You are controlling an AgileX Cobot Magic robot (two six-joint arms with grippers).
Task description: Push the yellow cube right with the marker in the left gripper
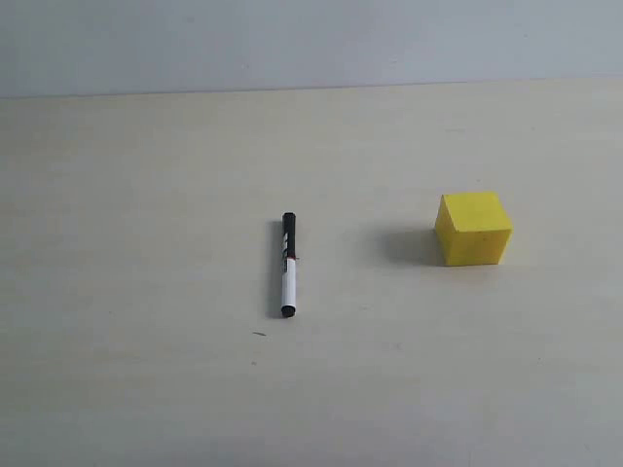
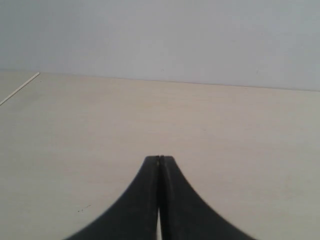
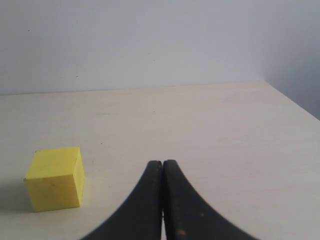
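Observation:
The marker [image 1: 288, 265], black cap half and white barrel half, lies loose on the pale table [image 1: 127, 243] near the middle of the exterior view. The yellow cube [image 1: 474, 228] stands to its right, well apart from it. Neither arm shows in the exterior view. In the left wrist view my left gripper [image 2: 160, 158] is shut with nothing between its dark jaws, over bare table; neither marker nor cube shows there. My right gripper [image 3: 162, 162] is shut and empty too, and the yellow cube [image 3: 54, 178] sits on the table off to one side of it.
A pale wall [image 1: 311, 44] rises behind the table's far edge. In the right wrist view the table's side edge [image 3: 292, 102] runs beside the wall corner. A thin white line [image 2: 20, 89] crosses the table in the left wrist view.

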